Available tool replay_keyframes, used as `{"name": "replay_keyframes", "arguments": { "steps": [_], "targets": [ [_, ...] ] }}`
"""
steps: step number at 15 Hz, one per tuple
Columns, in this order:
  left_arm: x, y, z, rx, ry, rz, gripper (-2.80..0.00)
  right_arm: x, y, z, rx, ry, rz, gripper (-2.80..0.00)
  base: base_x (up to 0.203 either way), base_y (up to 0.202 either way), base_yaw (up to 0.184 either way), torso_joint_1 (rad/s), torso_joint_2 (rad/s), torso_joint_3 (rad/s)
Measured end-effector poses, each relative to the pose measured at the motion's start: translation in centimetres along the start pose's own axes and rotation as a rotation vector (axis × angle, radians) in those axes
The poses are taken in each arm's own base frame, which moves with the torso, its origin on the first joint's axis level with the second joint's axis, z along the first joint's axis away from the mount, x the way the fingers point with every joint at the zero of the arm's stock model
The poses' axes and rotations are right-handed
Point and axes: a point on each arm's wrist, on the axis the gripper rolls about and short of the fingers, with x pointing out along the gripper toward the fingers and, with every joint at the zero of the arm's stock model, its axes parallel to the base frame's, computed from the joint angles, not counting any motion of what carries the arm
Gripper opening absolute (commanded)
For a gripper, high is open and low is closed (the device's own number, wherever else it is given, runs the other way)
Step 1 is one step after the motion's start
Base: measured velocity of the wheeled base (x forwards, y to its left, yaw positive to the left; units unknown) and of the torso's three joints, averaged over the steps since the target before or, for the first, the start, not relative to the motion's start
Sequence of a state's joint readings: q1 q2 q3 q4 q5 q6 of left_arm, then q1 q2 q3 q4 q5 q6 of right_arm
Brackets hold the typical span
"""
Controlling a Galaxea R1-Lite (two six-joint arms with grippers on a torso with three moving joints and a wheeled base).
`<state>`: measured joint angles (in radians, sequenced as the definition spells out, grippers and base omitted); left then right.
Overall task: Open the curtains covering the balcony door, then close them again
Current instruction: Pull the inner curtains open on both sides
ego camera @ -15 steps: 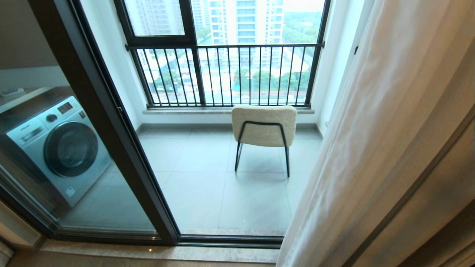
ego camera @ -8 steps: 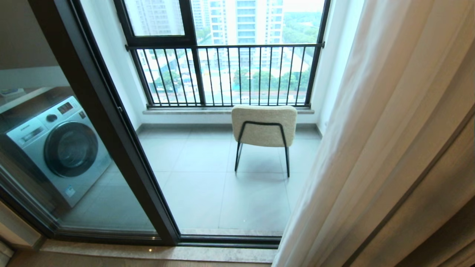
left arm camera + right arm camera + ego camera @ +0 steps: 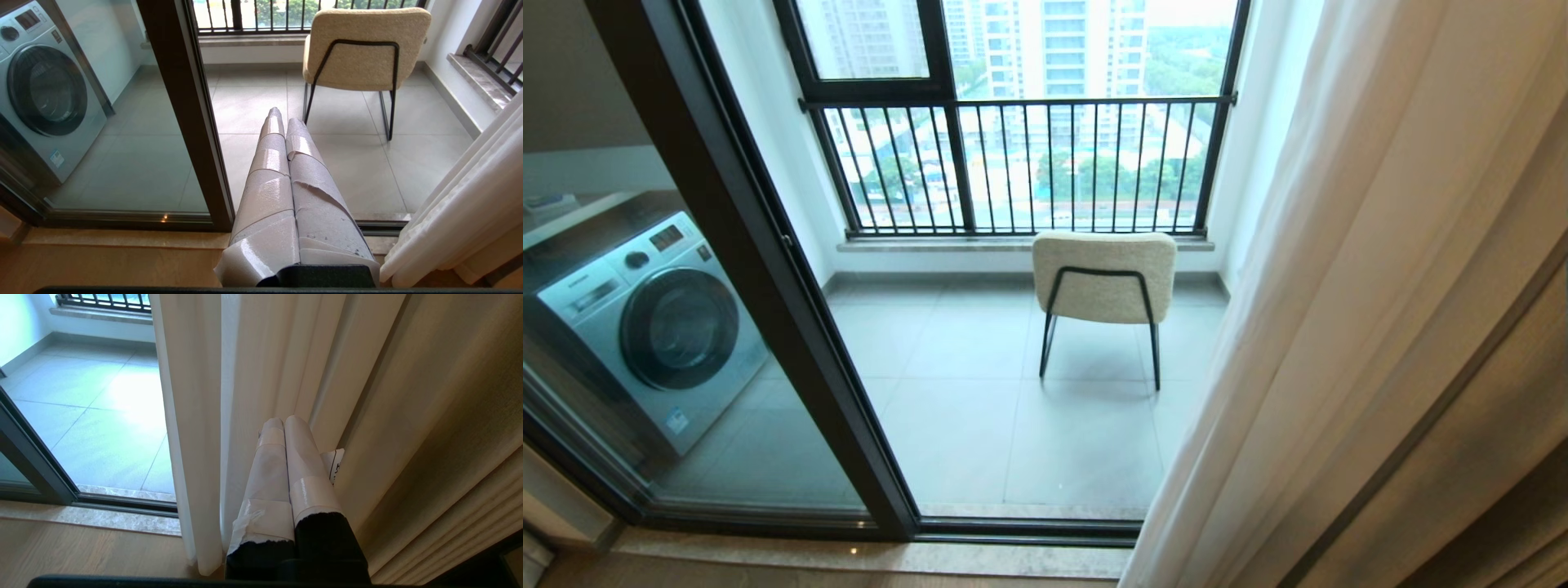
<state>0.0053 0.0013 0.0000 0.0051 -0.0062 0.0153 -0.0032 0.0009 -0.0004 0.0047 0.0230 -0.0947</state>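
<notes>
Both hands are closed, the right hand (image 3: pixel 284 420) holding the curtains (image 3: pixel 1380 310) bunched at the right of the balcony door (image 3: pixel 768 269), the left hand (image 3: pixel 284 118) empty and facing the chair (image 3: pixel 363 49).

The curtains (image 3: pixel 1347 327) run off the head view's top, right and bottom edges, so their rail and hem stay out of sight, and they hide everything behind them on the right. The balcony door (image 3: pixel 768 269) is cut by the top and left edges. The washing machine (image 3: pixel 645 327) is partly hidden by the door frame, and its panel lettering is too small to read. Neither arm shows in the head view. In the right wrist view, the right gripper (image 3: pixel 282 422) has its fingertips against the folds, and a printed label (image 3: pixel 336 461) beside it is half hidden and unreadable.
</notes>
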Motion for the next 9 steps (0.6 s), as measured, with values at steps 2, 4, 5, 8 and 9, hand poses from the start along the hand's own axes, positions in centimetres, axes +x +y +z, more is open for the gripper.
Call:
{"name": "replay_keyframes", "arguments": {
  "steps": [2, 4, 5, 8, 9],
  "targets": [
    [0.00, 0.00, 0.00, 0.000, 0.000, 0.000, -2.80, 0.00, 0.00, -0.01, 0.001, 0.000, -0.001, -2.80, 0.000, 0.000, 0.000, 0.000, 0.00, 0.000],
    [0.00, 0.00, 0.00, 0.000, 0.000, 0.000, -2.80, 0.00, 0.00, -0.01, 0.001, -0.001, -0.002, -2.80, 0.000, 0.000, 0.000, 0.000, 0.00, 0.000],
    [0.00, 0.00, 0.00, 0.000, 0.000, 0.000, -2.80, -0.01, 0.00, -0.01, 0.001, -0.001, -0.002, -2.80, 0.000, 0.000, 0.000, 0.000, 0.00, 0.000],
    [0.00, 0.00, 0.00, 0.000, 0.000, 0.000, -2.80, -0.01, 0.00, -0.01, 0.001, -0.001, -0.002, -2.80, 0.000, 0.000, 0.000, 0.000, 0.00, 0.000],
    [0.00, 0.00, 0.00, 0.000, 0.000, 0.000, -2.80, -0.01, 0.00, -0.02, 0.000, -0.001, -0.002, -2.80, 0.000, 0.000, 0.000, 0.000, 0.00, 0.000]
  ]
}}
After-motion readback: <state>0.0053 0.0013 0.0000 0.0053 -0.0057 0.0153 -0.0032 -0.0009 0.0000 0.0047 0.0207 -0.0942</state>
